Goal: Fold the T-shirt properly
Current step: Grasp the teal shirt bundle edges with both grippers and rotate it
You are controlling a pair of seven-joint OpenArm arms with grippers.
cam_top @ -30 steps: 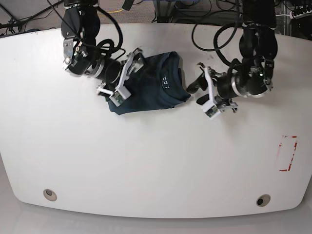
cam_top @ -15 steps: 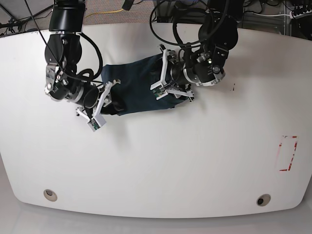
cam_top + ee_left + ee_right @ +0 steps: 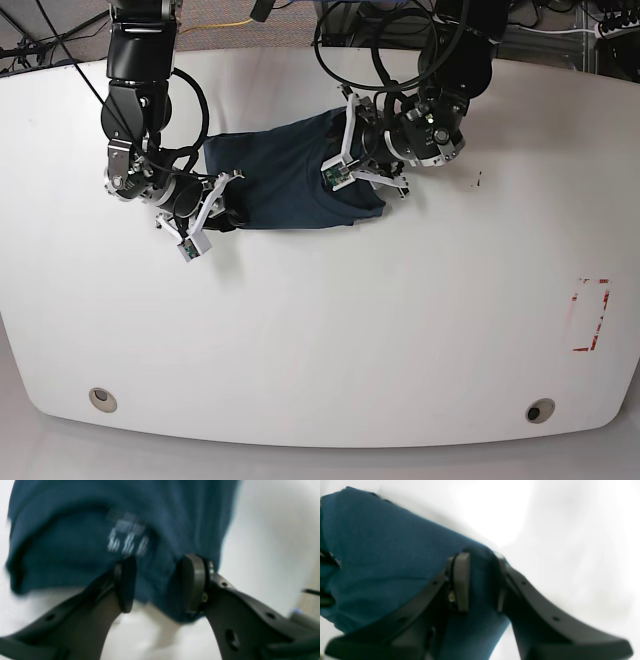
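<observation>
Broadly, the white table [image 3: 320, 330] carries the T-shirt [image 3: 275, 185], a folded bundle lying toward its far side between both arms. The right gripper [image 3: 480, 581] pinches one edge and the left gripper [image 3: 160, 582] straddles the opposite edge, still part open, near the white tag mark [image 3: 127, 541], probably so both can lift together for another fold.

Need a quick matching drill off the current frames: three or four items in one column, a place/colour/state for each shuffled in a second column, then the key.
Column 1:
1. T-shirt
2. left gripper
3. right gripper
4. red outline

Column 2:
A. marked on the table near the base view's right edge
B. dark teal, bunched on the white table
C. pinching the shirt's edge with plain cloth and no print in its wrist view
D. straddling the shirt's edge just below a small white print

Pairs: 1-B, 2-D, 3-C, 4-A
</observation>
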